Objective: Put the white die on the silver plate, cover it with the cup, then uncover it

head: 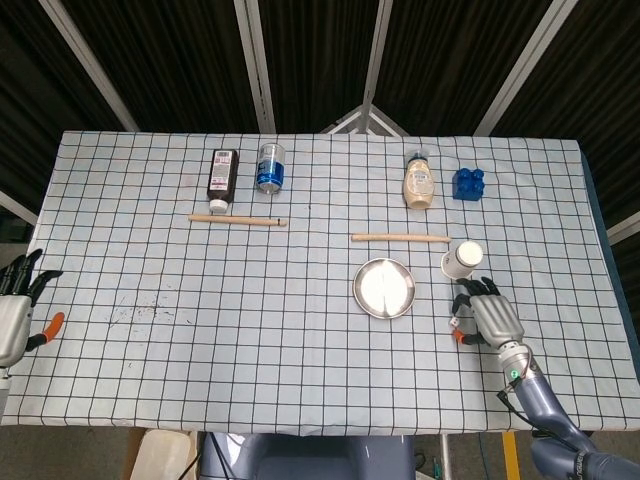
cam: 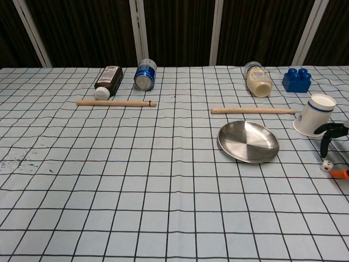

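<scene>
The white die (cam: 326, 165) (head: 455, 322) lies on the checked cloth right of the silver plate (cam: 248, 142) (head: 384, 288). My right hand (head: 490, 315) (cam: 331, 136) hovers over the die, a dark finger just above it and the orange thumb tip beside it with a sliver of gap. The white paper cup (cam: 314, 114) (head: 462, 258) stands just beyond that hand, its mouth down. At the table's left edge my left hand (head: 15, 310) hovers with its fingers spread and nothing in it, seen in the head view only.
Two wooden sticks (cam: 253, 111) (cam: 116, 102) lie across the middle. At the back lie a dark bottle (cam: 107, 81), a blue can (cam: 145, 74), a cream bottle (cam: 258, 79) and a blue toy brick (cam: 296, 80). The table's right edge is close to my right hand.
</scene>
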`<state>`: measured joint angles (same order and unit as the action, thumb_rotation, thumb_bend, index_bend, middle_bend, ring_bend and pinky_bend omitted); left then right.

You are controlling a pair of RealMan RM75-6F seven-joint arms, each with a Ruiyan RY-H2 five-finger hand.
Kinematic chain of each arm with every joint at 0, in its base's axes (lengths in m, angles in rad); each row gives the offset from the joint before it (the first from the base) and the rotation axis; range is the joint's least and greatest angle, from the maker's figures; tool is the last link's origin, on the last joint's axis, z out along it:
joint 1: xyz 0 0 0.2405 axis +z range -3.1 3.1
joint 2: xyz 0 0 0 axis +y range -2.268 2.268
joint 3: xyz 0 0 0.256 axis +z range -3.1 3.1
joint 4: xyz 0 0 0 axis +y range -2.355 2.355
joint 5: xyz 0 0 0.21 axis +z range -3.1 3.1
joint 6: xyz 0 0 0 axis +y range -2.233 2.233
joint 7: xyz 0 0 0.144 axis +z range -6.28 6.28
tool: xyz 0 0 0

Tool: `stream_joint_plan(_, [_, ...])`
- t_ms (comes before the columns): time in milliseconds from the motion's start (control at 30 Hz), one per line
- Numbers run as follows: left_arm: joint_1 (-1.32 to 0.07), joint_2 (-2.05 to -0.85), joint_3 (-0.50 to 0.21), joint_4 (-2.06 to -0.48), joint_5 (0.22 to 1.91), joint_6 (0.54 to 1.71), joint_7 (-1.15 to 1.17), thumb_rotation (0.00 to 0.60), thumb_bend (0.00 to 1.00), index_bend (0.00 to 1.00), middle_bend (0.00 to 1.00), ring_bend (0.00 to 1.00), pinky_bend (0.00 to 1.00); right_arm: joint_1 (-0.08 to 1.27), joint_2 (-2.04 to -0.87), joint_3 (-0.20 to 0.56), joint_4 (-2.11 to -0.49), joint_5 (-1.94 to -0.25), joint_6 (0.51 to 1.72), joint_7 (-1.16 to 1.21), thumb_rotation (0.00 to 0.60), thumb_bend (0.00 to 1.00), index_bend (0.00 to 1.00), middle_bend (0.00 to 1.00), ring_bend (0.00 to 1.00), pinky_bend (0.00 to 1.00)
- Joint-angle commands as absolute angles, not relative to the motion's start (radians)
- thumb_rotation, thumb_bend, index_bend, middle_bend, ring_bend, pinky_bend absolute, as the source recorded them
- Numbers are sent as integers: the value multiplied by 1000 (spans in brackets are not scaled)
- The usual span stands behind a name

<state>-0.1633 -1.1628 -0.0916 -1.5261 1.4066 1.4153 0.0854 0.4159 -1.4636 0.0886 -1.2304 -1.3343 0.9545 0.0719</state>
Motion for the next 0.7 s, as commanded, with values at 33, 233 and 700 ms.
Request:
stream_joint_plan(33, [-164,-1164,-91,-1527,1406,1414,89,600,468,237,0,0,98,417,-1467,85,-1224,-1338,956,73,600,268,483,154,129,0])
stream_joint_plan(233, [-164,-1164,-93,-1527,1403,1416,89,600,468,237,0,0,98,422,-1473,86,-1219,-1343,962,71,600,271,488,154,129,0])
stream_joint_plan(700, [-166,-1167,-90,-1523,1407,1415,90,600,468,240,0,0,98,436,-1477,88,-1219,-1334,954,59,600,290,519,166,129,0])
